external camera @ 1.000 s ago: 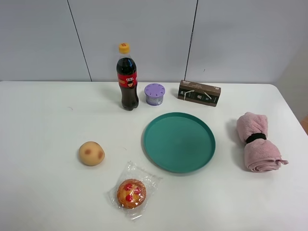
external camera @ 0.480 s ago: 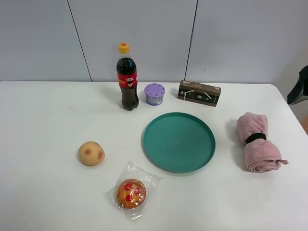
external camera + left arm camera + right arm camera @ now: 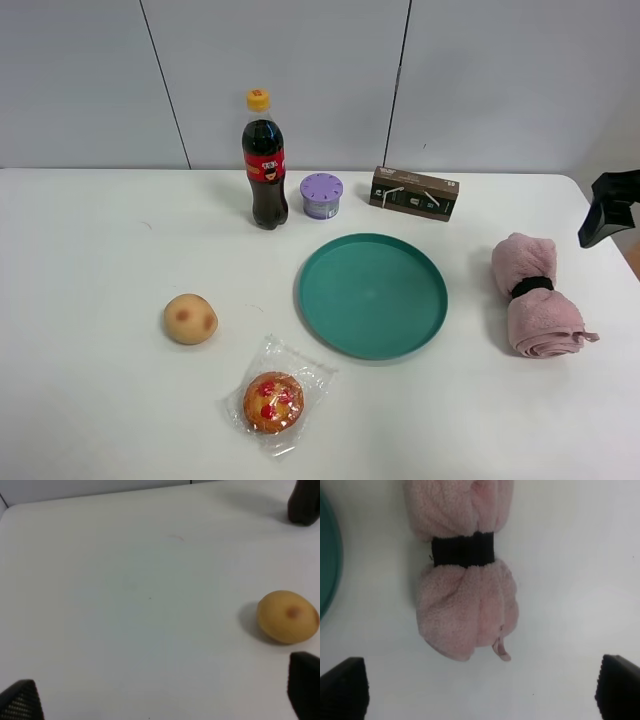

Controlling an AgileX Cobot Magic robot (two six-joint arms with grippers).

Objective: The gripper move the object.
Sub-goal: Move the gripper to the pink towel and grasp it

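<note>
The rolled pink towel [image 3: 533,295] with a black band [image 3: 531,286] lies on the white table right of the teal plate [image 3: 372,295]. My right gripper [image 3: 603,212] enters at the right edge, above and behind the towel, not touching it. In the right wrist view the towel [image 3: 465,595] lies between and ahead of the wide-open fingertips [image 3: 342,687]; the right gripper [image 3: 480,690] is empty. My left gripper [image 3: 160,695] is open and empty over bare table; it is out of the exterior view.
A cola bottle [image 3: 264,160], a purple round container [image 3: 321,195] and a brown box [image 3: 414,192] stand at the back. A round bun [image 3: 190,318] and a wrapped pastry [image 3: 273,402] lie front left. The bun [image 3: 287,616] shows near the left gripper.
The right arm has come into the exterior view at the right edge and moved down and left toward the towel. Nothing on the table has moved.
</note>
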